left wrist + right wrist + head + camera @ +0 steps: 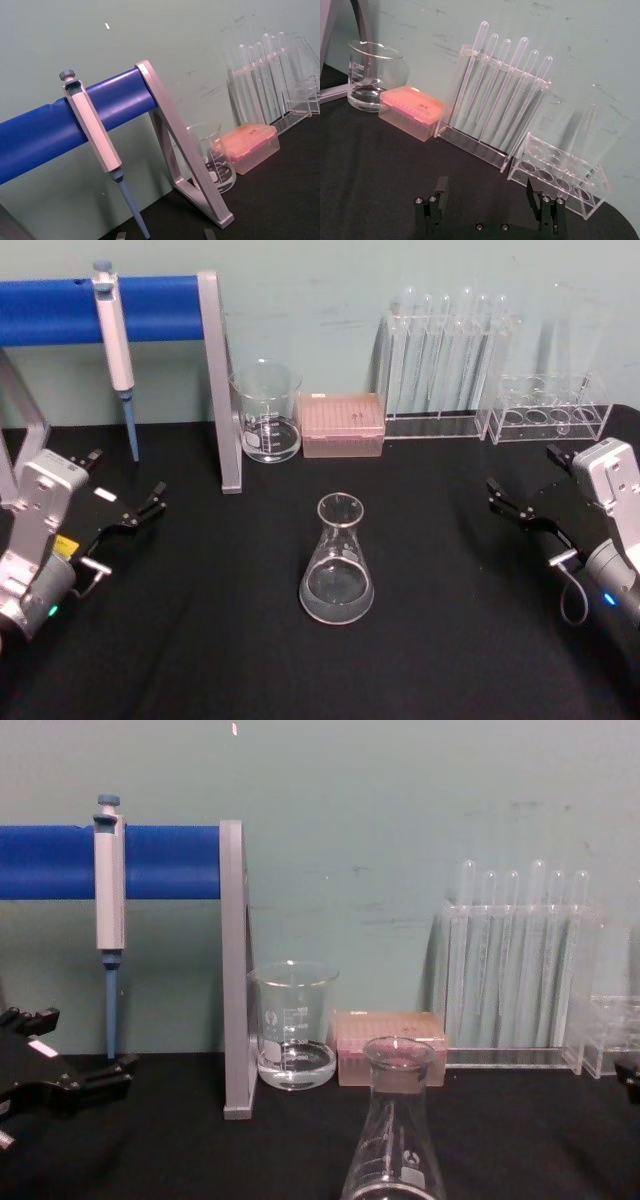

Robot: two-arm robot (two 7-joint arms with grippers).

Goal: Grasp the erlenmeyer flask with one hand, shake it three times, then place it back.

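Observation:
The erlenmeyer flask (338, 560) is clear glass and stands upright on the black table, near the middle; in the chest view the flask (395, 1140) rises at the lower centre. My left gripper (125, 478) hovers at the table's left side, well apart from the flask, open with nothing between its fingers; its fingertips (120, 234) show at the edge of the left wrist view. At the right side my right gripper (524, 478) also stands open and empty, far from the flask, with its two black fingers (440, 189) spread wide.
At the back stand a glass beaker (267, 412) with a little liquid, a pink tip box (342, 424), a rack of test tubes (445, 365) and a low clear rack (552, 410). A pipette (115, 350) hangs on a blue-barred stand (220, 380) at the back left.

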